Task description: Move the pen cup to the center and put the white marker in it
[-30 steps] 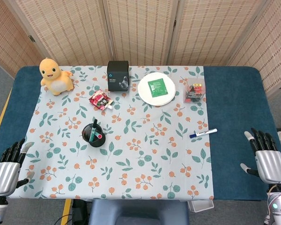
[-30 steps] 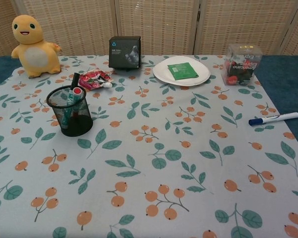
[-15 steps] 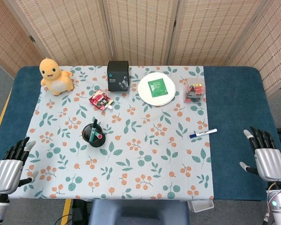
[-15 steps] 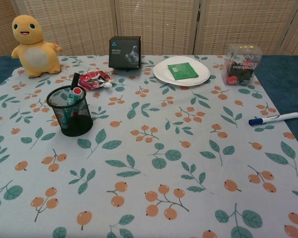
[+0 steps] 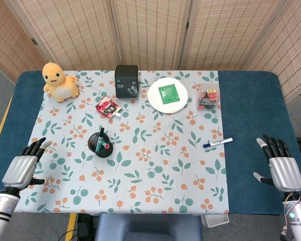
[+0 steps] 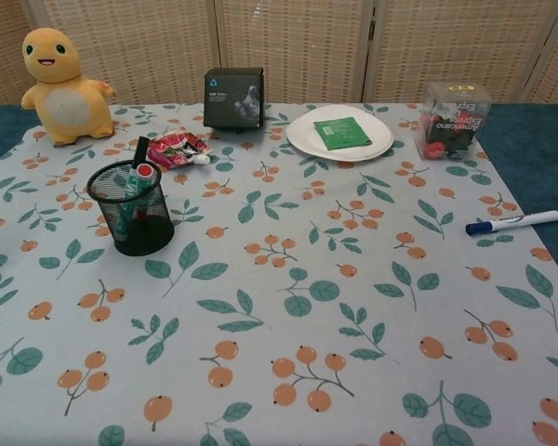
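A black mesh pen cup (image 5: 102, 145) (image 6: 133, 209) with a couple of pens in it stands on the left part of the floral cloth. The white marker (image 5: 217, 142) (image 6: 512, 222) with a blue cap lies flat at the cloth's right edge. My left hand (image 5: 24, 167) hovers at the table's front left, fingers spread, holding nothing, well left of the cup. My right hand (image 5: 281, 168) is at the front right over the blue table, fingers apart and empty, right of the marker. Neither hand shows in the chest view.
An orange plush toy (image 5: 58, 81) sits at the back left. A black box (image 5: 126, 80), a red snack packet (image 5: 108, 107), a white plate (image 5: 167, 95) with a green sachet, and a clear box (image 5: 209, 97) line the back.
My left hand has moved forward and rightward toward the cloth. My right hand has shifted slightly left and forward. The cup and marker have not moved.
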Robot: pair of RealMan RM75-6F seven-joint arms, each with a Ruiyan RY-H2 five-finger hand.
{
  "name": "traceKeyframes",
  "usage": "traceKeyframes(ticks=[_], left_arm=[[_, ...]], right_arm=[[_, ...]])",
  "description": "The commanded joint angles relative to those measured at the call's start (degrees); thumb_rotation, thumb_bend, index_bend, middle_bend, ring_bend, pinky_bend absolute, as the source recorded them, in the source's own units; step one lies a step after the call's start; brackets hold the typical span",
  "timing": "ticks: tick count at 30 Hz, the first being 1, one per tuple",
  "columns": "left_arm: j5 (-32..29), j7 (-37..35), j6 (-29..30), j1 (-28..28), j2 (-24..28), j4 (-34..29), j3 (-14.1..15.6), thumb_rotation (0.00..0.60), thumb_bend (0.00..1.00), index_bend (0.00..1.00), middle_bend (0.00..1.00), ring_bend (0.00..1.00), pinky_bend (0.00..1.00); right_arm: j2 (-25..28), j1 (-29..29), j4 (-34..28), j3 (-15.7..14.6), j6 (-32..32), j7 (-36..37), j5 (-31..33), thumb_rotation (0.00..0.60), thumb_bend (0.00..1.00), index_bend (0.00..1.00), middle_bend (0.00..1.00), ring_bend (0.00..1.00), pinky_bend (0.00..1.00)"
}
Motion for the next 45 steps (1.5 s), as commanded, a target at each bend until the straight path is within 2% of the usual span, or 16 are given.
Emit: traceKeyframes(ticks=[1, 6, 12, 17, 22, 30, 32, 36, 38, 45], left_arm=[[-8.6, 1.7, -6.5, -5.5, 1.6, -2.1, -2.9, 0.6, 0.24, 0.0, 0.0, 0.0, 0.17], [-17.6, 7.8, -10.0, -11.7, -0.7, -0.7, -4.2, 0.6, 0.24, 0.0, 0.0, 0.0, 0.17], [-27.4, 10.7, -11.2, -17.1, -4.5, 2.0, -5.3, 0.6, 0.24, 0.0, 0.0, 0.0, 0.17], [-34.5, 9.2, -10.1, -19.6, -7.2, 4.0, -6.9, 0.6, 0.24, 0.0, 0.0, 0.0, 0.17], [-37.4, 7.4, -9.5, -20.5, -8.6, 4.7, -7.5, 0.6, 0.22, 0.0, 0.0, 0.0, 0.17], [-45.3, 4.2, -13.0, -22.8, -8.8, 6.1, -8.3, 0.6, 0.21, 0.0, 0.0, 0.0, 0.17], [-46.1, 2.4, -13.8, -22.8, -8.6, 6.0, -8.8, 0.6, 0.2, 0.0, 0.0, 0.0, 0.17], [-45.8, -5.7, -16.7, -20.8, -8.6, 6.3, -10.9, 0.6, 0.18, 0.0, 0.0, 0.0, 0.17], [-44.1, -9.4, -18.0, -19.7, -9.2, 7.2, -11.6, 0.6, 0.18, 0.0, 0.0, 0.0, 0.17], [-37.4, -16.9, -19.8, -17.0, -13.1, 12.3, -11.3, 0.6, 0.18, 0.0, 0.02, 0.0, 0.17]], right_arm=[[0.4, 0.6, 0.5, 0.3, -1.1, 1.4, 0.7, 0.6, 0.09, 0.08, 0.0, 0.0, 0.0], [1.0, 1.0, 1.3, 0.4, -1.6, 3.8, 0.4, 0.6, 0.09, 0.08, 0.0, 0.0, 0.0], [1.9, 1.3, 2.2, 0.2, -2.1, 6.9, 0.0, 0.6, 0.09, 0.08, 0.0, 0.0, 0.0], [2.5, 1.3, 3.0, 0.5, -1.9, 9.4, 0.2, 0.6, 0.09, 0.08, 0.0, 0.0, 0.0], [3.0, 1.3, 3.9, 0.9, -1.9, 11.9, 0.5, 0.6, 0.09, 0.08, 0.0, 0.0, 0.0], [3.1, 1.6, 5.6, 0.9, -1.9, 15.0, -0.1, 0.6, 0.09, 0.08, 0.0, 0.0, 0.0], [3.1, 1.7, 5.8, 0.9, -1.9, 15.5, -0.1, 0.6, 0.09, 0.08, 0.0, 0.0, 0.0], [3.1, 1.9, 6.3, 0.7, -1.7, 16.2, -0.9, 0.6, 0.1, 0.08, 0.0, 0.0, 0.0], [3.1, 2.0, 6.4, 0.4, -1.8, 16.6, -1.5, 0.6, 0.1, 0.08, 0.0, 0.0, 0.0], [3.5, 2.0, 6.3, -0.6, -1.4, 17.9, -3.3, 0.6, 0.1, 0.08, 0.0, 0.0, 0.0]])
